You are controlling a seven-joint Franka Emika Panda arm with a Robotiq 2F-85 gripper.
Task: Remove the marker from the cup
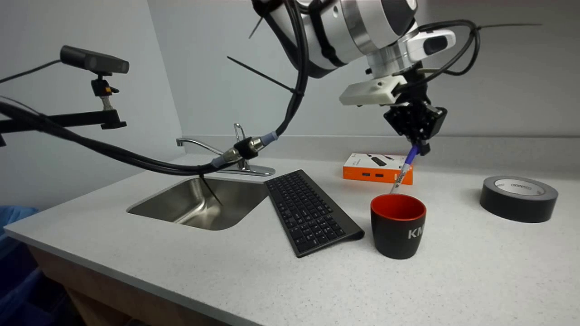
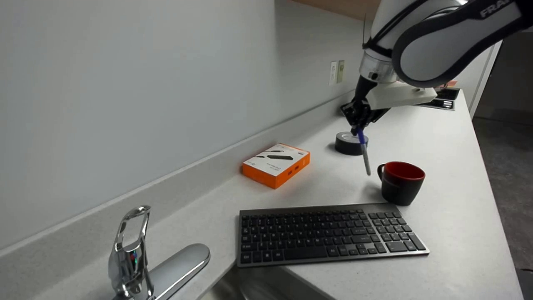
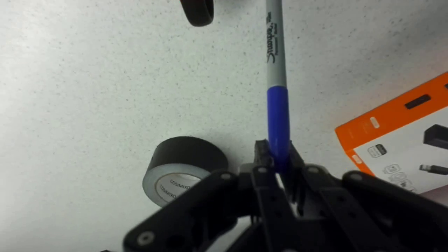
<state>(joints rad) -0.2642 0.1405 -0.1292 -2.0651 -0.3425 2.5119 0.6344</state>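
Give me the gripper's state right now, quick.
Gripper: closed, holding the marker by its blue end.

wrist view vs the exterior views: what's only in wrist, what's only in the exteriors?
Only wrist: the lettering on the marker reads clearly as "Sharpie".

Only exterior: the keyboard, faucet and sink, plus the red inside of the cup. In an exterior view the marker's lower end shows too, outside the cup.

Shared: the tool gripping the marker by its blue part, the tape roll, the orange-and-white box, and the cup, though wrist catches only a dark piece of it at the top edge.
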